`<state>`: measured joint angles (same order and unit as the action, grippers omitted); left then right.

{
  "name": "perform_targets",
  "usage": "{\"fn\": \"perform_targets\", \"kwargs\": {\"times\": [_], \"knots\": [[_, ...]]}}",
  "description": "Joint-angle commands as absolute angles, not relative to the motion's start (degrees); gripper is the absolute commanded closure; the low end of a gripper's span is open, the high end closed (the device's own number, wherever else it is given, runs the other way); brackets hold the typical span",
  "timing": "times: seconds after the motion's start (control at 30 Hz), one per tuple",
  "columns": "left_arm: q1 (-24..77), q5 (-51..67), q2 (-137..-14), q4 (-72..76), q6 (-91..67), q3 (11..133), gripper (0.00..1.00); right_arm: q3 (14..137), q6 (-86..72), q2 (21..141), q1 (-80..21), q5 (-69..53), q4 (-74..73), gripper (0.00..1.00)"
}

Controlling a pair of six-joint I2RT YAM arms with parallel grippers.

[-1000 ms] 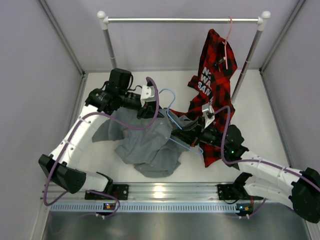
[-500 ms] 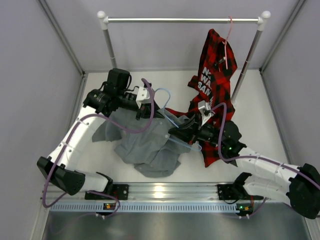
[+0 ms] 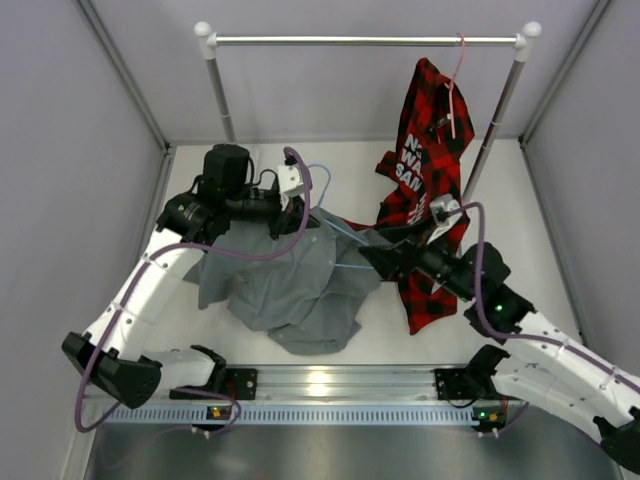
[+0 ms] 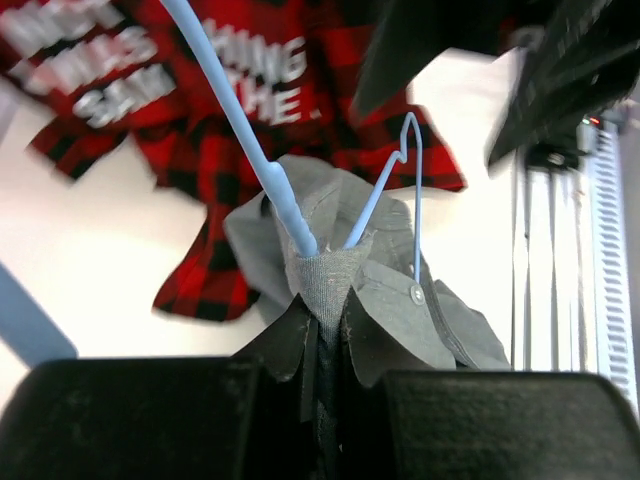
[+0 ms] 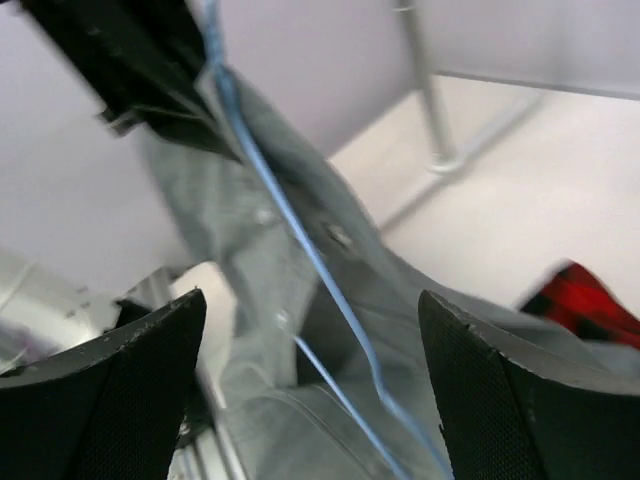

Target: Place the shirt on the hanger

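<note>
**Left gripper** (image 4: pixel 320 345): jaws pressed together on a fold of the shirt (image 3: pixel 290 285) near its collar, with the hanger (image 4: pixel 247 140) wire running down into the same pinch.

**Right gripper** (image 5: pixel 310 330): fingers spread wide and holding nothing; wire and grey cloth lie just ahead of it.

**Position:** the shirt lies heaped on the table (image 3: pixel 520 200) between the two arms, its upper edge raised by the left gripper.

**Handling, as judged:** the cloth is soft, light and limp, so it should sag and slip along a thin wire. It is best taken at the collar or a shoulder seam. The hanger looks thin and springy — hold it near the hook.

**Unclear:** whether the wire sits inside the shoulders cannot be told. The sleeves are buried in the heap, cloth hides part of the hanger, and the right wrist view is blurred.
</note>
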<state>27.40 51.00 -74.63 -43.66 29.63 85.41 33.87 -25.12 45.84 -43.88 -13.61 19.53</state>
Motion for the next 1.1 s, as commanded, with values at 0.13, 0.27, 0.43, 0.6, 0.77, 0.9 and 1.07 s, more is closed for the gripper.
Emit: {"fn": "perform_targets", "kwargs": {"times": [0.13,0.27,0.43,0.6,0.77,0.9,1.07], "knots": [[27.4,31.2,-61.0,-28.7,8.0,78.1,1.0,31.5,-39.3,34.4,-42.1,10.5,-9.8,0.31],[27.4,27.7,-57.0,-26.5,2.3,75.2,1.0,22.9,-52.0,33.3,-42.2,6.3,4.3,0.36],[27.4,25.3,-54.7,-24.5,-1.4,72.4,1.0,18.1,-59.0,43.2,-42.3,-2.4,23.3,0.37],[27.4,26.4,-54.7,-23.7,-2.0,71.7,1.0,18.5,-59.7,52.5,-42.4,-3.7,35.0,0.42],[27.4,25.8,-54.9,-23.1,-2.2,71.2,1.0,17.8,-60.0,56.2,-42.5,-3.6,39.7,0.46],[27.5,26.4,-54.4,-20.7,-4.1,70.4,1.0,18.6,-58.9,57.5,-42.5,-3.0,39.5,0.63],[27.5,25.5,-53.6,-19.0,-5.5,70.0,1.0,20.2,-58.0,59.8,-42.5,-1.9,38.9,1.0]]}}
